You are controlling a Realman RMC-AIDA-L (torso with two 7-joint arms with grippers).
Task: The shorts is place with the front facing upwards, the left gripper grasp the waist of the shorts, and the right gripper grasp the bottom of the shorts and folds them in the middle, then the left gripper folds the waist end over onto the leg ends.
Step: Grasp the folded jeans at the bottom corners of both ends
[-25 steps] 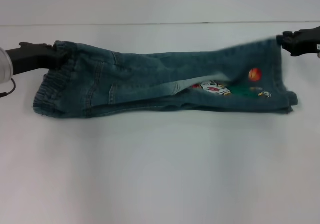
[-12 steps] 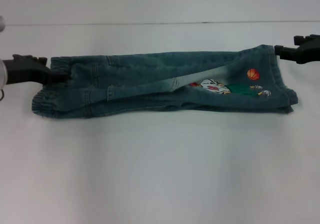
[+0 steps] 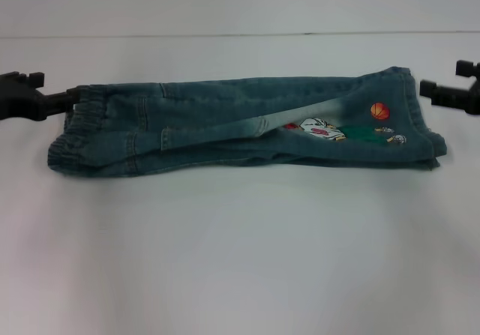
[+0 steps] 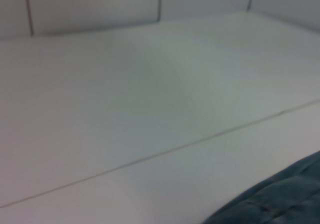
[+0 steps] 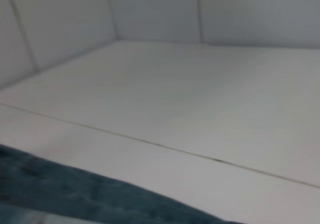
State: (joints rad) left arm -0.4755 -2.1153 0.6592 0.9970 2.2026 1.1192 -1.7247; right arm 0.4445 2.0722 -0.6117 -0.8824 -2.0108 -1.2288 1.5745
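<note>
The shorts [image 3: 225, 129] lie folded lengthwise on the white table, the cartoon print [image 3: 330, 131] showing. Their elastic waist [image 3: 75, 136] points left and the bottom of the shorts, the leg ends [image 3: 424, 121], points right. My left gripper [image 3: 54, 85] is just outside the waist's far corner, open, with its lower finger [image 3: 69, 94] at the band's edge. My right gripper [image 3: 444, 78] hangs open a short gap beyond the hem's far corner, holding nothing. A denim corner shows in the left wrist view [image 4: 280, 201], and a denim edge in the right wrist view [image 5: 75, 196].
The white table [image 3: 240, 260] stretches in front of the shorts. A thin seam line [image 3: 240, 34] runs across the back, with pale wall panels [image 5: 150, 8] behind it.
Both grippers have let go of the shorts and drawn outward, left one leftward, right one rightward. The lifted top layer has settled flat onto the lower layer.
</note>
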